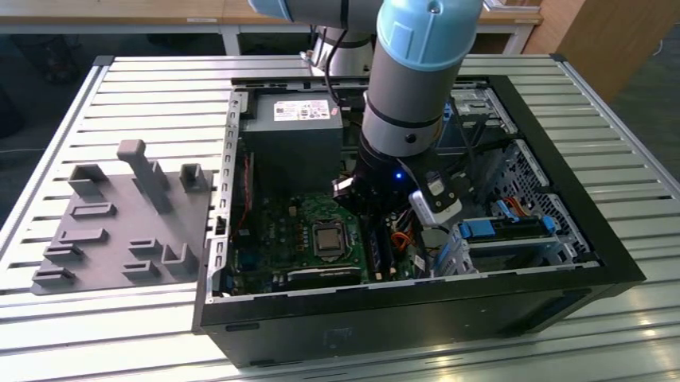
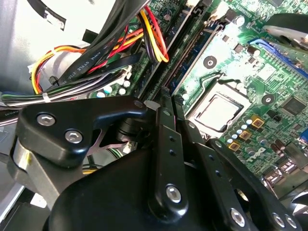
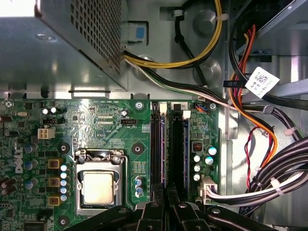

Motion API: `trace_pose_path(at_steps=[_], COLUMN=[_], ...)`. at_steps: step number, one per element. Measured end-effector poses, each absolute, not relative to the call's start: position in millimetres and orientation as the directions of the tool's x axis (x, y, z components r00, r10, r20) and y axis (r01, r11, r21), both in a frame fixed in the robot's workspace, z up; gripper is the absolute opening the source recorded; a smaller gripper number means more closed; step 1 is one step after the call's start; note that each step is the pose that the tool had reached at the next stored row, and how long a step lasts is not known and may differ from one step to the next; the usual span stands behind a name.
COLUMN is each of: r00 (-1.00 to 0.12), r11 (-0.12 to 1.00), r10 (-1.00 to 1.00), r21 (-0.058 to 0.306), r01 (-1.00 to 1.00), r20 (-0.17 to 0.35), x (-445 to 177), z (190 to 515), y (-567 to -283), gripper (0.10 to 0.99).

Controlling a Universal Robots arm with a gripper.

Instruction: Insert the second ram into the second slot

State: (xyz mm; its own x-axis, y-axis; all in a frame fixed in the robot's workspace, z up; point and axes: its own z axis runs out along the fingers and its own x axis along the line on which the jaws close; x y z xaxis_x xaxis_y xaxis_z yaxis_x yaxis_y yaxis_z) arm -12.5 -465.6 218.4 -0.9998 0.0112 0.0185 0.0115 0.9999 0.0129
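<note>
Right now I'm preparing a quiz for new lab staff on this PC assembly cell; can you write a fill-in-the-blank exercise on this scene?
1. The gripper is lowered inside the open computer ____.
2. In the first wrist view, the gripper sits over the long black ____ slots on the motherboard.
3. The square metal processor lies ____ those slots, not between them.
4. The grey fixture plate lies ____ the case.

Missing words: case; memory; beside; outside
</note>
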Motion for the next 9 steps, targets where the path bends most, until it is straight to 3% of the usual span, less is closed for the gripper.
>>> trace_pose_path(at_steps=[9], r00=[-1.000], r11=[1.000], r10=[0.014], r21=[0.016], r01=[0.015], r20=[0.019], x=[-12.5], z=[218.5], y=[-466.2], gripper=[0.141])
